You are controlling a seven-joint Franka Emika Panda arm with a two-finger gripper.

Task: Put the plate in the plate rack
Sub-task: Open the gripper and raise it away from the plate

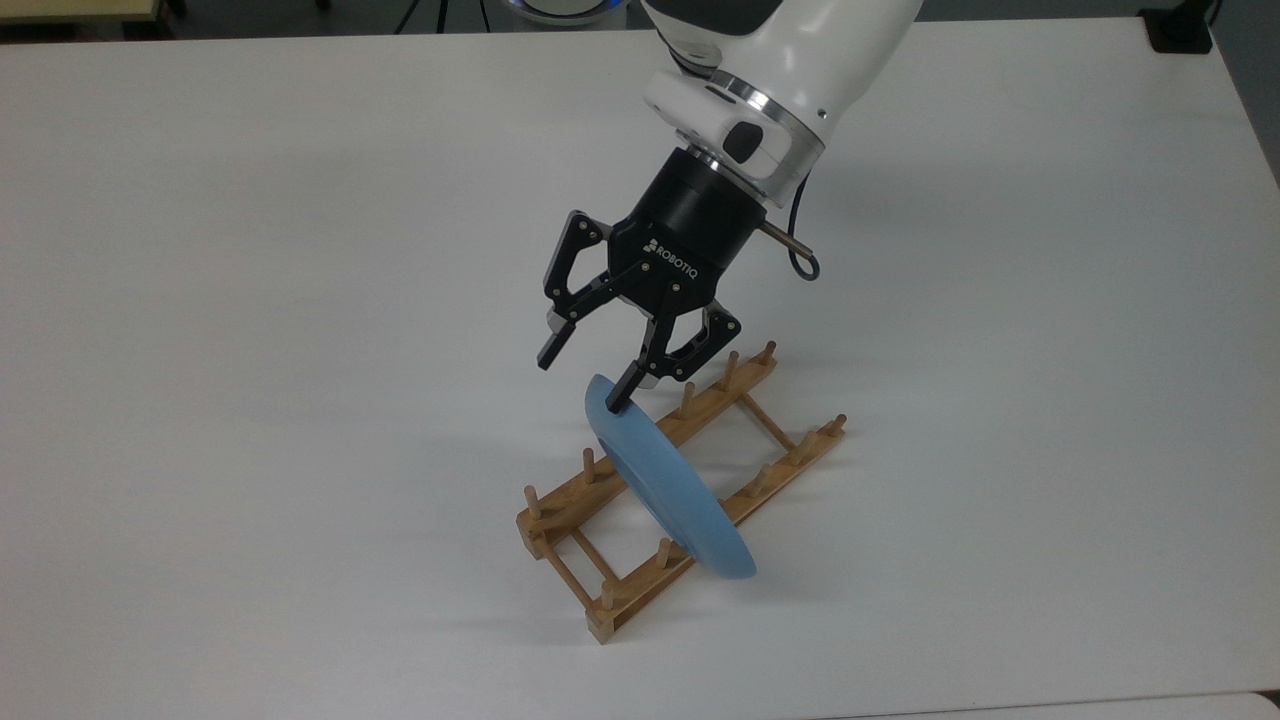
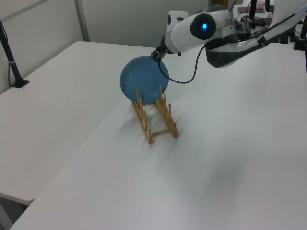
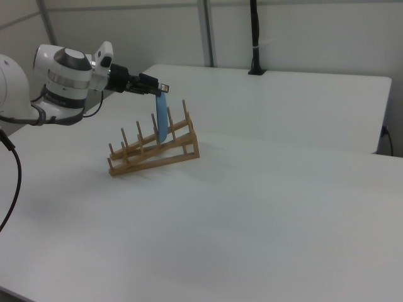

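Standing on edge across the rack (image 1: 690, 480), the plate (image 1: 665, 490) is seen as a round, shallow, light-blue disc with a glossy face and a raised rim. In the left view its full circle (image 2: 144, 79) is presented; in the top view it is foreshortened to a thin tilted crescent; in the right view it is seen as a narrow blue sliver (image 3: 162, 124) between pegs. It is slotted between pegs near the rack's middle, spanning both rails, with its lower edge overhanging the near rail in the top view.

The rack is made of light-brown wood: two parallel rails, short upright round pegs, thin crossbars. Nothing else is held in it. It is set on a plain white matte table (image 1: 250, 300).

The gripper (image 1: 585, 380) is black, with linked metal fingers, carried on a white arm. Its fingers are spread apart; one fingertip (image 1: 622, 397) is seen at the plate's upper rim, the other well clear, so nothing is gripped.
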